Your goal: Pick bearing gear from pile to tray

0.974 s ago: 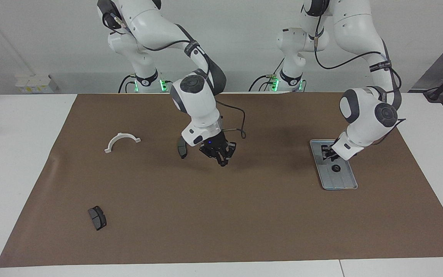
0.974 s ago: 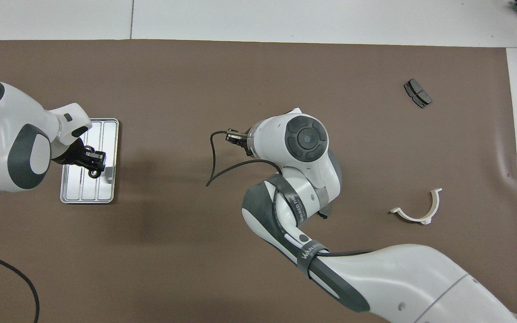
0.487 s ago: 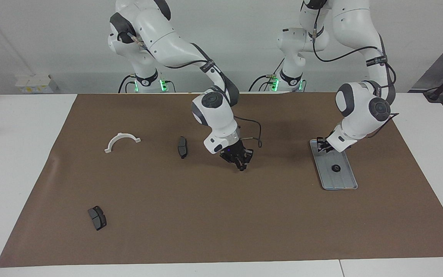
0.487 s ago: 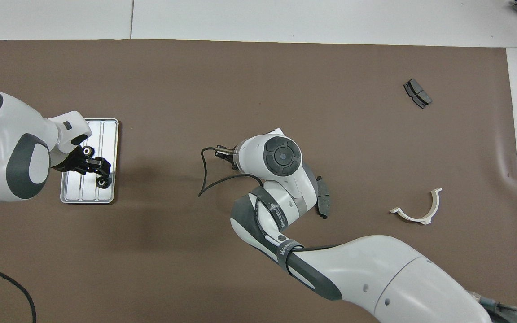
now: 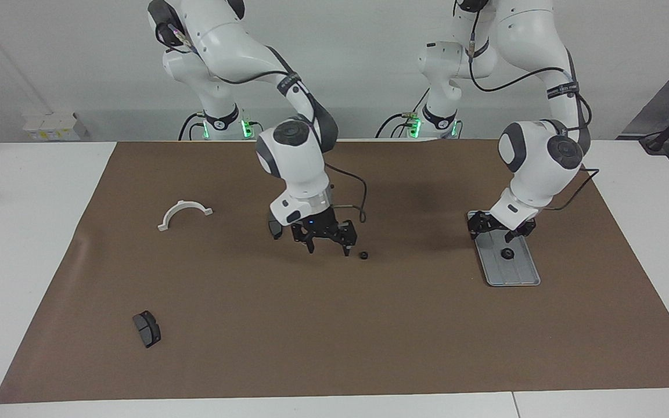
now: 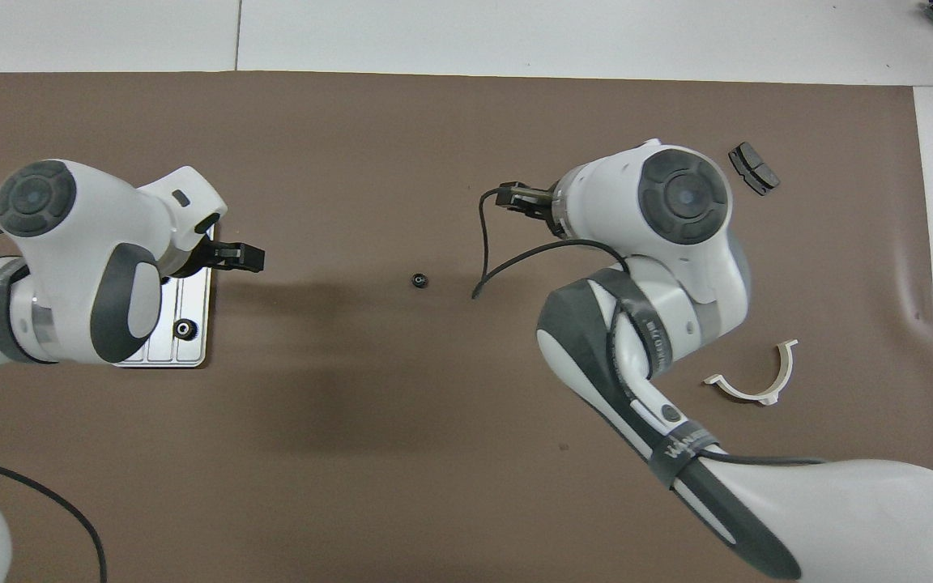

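A small black gear (image 6: 419, 281) lies alone on the brown mat (image 6: 402, 146) near the middle of the frame. At middle left, the left arm covers most of the silver tray (image 6: 195, 336), where two more black gears sit, one by its lower corner. The right arm fills the lower right. A white half-ring bracket (image 6: 754, 380) lies at middle right, a dark pad (image 6: 754, 168) at upper right.

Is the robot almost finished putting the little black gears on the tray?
Partly. Two small black round gears lie on the silver-grey metal tray. Nothing is in hand: the left end effector over the tray and the right end effector are open. Another small black gear sits on the brown mat, still to move.
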Action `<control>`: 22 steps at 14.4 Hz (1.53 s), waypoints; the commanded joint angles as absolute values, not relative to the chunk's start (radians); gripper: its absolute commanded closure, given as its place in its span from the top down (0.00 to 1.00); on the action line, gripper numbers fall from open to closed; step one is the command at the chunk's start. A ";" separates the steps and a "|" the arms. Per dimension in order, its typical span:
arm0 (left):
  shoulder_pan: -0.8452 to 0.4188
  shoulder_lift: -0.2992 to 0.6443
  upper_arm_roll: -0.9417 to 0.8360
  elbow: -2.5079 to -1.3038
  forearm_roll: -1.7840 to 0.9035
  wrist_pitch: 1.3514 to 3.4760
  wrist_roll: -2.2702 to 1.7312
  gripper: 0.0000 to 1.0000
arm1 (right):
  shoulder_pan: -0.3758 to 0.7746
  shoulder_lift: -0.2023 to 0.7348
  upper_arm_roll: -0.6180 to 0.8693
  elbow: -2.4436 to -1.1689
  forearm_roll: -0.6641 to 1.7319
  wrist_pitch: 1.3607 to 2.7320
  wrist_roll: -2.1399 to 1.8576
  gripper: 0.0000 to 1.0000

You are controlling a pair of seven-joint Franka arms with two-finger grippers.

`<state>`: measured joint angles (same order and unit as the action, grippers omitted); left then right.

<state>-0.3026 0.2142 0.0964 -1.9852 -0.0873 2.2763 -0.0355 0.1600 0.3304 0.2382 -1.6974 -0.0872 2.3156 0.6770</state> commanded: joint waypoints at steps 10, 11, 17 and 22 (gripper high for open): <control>-0.687 0.468 0.115 -1.724 -0.008 2.329 -0.497 0.95 | -0.066 0.077 0.250 -1.671 -0.120 1.993 0.500 1.00; -0.687 0.472 0.114 -1.726 -0.002 2.345 -0.495 0.92 | -0.078 0.065 0.250 -1.652 -0.117 1.953 0.500 1.00; -0.678 0.482 0.112 -1.775 0.012 2.425 -0.485 0.71 | -0.052 0.011 0.113 -1.566 -0.095 1.729 0.364 1.00; -0.684 0.479 0.110 -1.819 0.011 2.468 -0.485 0.54 | -0.015 -0.051 -0.055 -1.572 -0.063 1.595 0.095 1.00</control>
<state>-0.6757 0.4880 0.1052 -1.7940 -0.0118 2.4464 -0.4811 -0.0311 -0.0317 -0.0282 -1.5654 -0.0828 1.6297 0.1616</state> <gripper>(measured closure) 0.388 0.000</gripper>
